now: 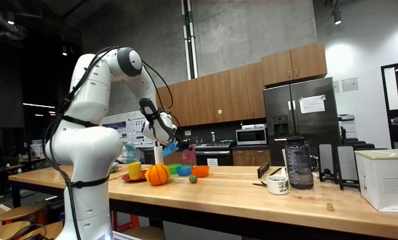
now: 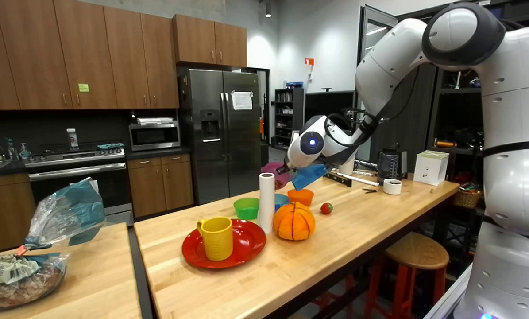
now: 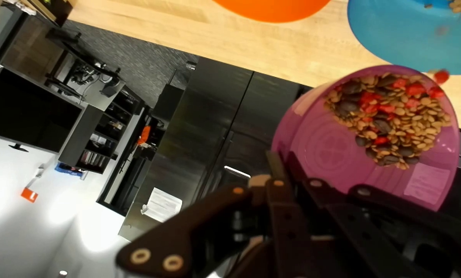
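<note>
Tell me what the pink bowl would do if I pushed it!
It'd probably spill: the bowl is tilted, with loose bits at its rim. It might twist, since the end effector pinches just one edge. Its smoothly round rim suggests it's stiff.

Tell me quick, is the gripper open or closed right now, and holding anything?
Gripper: closed, holding the tilted pink bowl by its edge.

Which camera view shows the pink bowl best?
The wrist view: it looks closely into the pink bowl, showing its contents and the gripper holding it. In both exterior views it appears tilted, but much smaller.
</note>
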Controlling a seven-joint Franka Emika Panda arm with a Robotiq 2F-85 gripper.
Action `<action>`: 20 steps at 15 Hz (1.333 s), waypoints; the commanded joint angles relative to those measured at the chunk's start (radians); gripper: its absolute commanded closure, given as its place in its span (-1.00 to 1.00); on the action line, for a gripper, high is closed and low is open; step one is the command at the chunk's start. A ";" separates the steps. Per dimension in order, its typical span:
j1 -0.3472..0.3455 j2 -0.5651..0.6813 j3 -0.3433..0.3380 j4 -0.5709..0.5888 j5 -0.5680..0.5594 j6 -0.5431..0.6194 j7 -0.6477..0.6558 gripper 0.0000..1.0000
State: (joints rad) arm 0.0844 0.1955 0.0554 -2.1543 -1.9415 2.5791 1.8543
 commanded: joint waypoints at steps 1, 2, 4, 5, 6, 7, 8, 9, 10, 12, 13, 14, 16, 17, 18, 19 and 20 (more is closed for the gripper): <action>-0.004 -0.010 -0.004 -0.016 -0.063 -0.016 0.068 0.98; -0.005 -0.009 -0.005 -0.018 -0.071 -0.021 0.078 0.98; -0.006 -0.007 -0.005 -0.022 -0.087 -0.030 0.096 0.98; -0.026 -0.008 0.017 -0.024 -0.090 -0.038 0.096 0.98; -0.026 -0.008 0.019 -0.027 -0.102 -0.049 0.107 0.98; -0.028 -0.007 0.021 -0.029 -0.107 -0.053 0.110 0.98; -0.028 -0.006 0.023 -0.033 -0.118 -0.062 0.120 0.98; -0.028 -0.005 0.026 -0.037 -0.132 -0.074 0.131 0.98; -0.026 -0.005 0.028 -0.042 -0.146 -0.087 0.140 0.98; -0.024 -0.006 0.034 -0.053 -0.170 -0.110 0.160 0.98; -0.024 -0.006 0.037 -0.056 -0.180 -0.119 0.167 0.98; -0.025 -0.007 0.040 -0.061 -0.185 -0.122 0.171 0.98; -0.024 -0.012 0.045 -0.069 -0.198 -0.133 0.184 0.98; -0.024 -0.013 0.048 -0.072 -0.202 -0.138 0.189 0.98; -0.024 -0.013 0.050 -0.075 -0.206 -0.142 0.194 0.98; -0.023 -0.013 0.051 -0.077 -0.212 -0.148 0.198 0.98; -0.024 -0.015 0.053 -0.078 -0.215 -0.148 0.200 0.98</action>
State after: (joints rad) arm 0.0719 0.1966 0.0926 -2.2148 -2.1181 2.4513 2.0158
